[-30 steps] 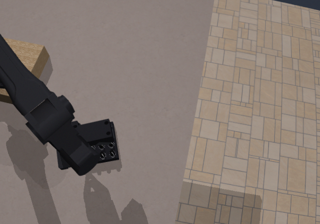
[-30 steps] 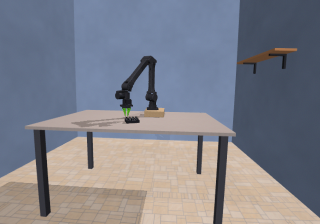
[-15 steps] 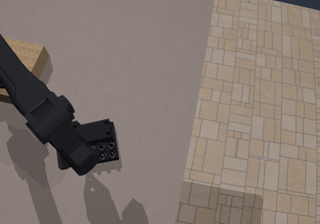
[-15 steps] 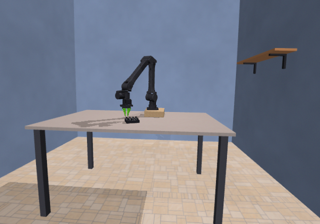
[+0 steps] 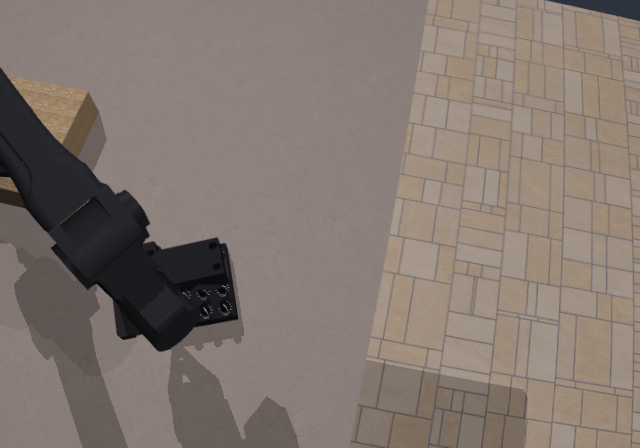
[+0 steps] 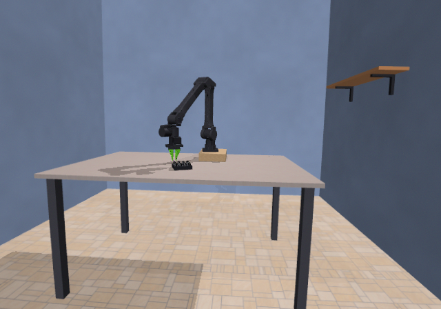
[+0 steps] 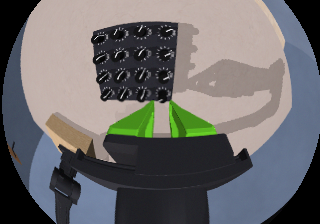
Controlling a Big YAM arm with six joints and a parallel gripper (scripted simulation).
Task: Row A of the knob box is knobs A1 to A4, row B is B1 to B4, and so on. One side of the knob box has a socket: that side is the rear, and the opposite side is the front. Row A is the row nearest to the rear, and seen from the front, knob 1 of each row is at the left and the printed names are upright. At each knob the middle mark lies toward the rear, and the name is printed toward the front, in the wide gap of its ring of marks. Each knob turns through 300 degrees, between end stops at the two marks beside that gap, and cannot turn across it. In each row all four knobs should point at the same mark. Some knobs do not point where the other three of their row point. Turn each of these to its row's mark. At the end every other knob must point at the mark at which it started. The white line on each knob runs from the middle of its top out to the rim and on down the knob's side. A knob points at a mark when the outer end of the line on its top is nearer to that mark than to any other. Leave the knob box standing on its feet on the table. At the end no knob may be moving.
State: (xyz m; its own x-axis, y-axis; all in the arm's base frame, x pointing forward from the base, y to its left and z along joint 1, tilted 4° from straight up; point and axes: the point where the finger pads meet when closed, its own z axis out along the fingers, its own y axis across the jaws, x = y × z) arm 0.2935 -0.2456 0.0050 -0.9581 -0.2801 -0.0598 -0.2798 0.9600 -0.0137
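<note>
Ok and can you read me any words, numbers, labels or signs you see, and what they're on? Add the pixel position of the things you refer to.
None readable.
Knob box [image 5: 231, 303] [image 6: 182, 167] [image 7: 131, 43]: pale marks ring its knobs; any printed names are too small to read.
Gripper [image 6: 174, 160] [image 7: 161, 104]: no readable text.
</note>
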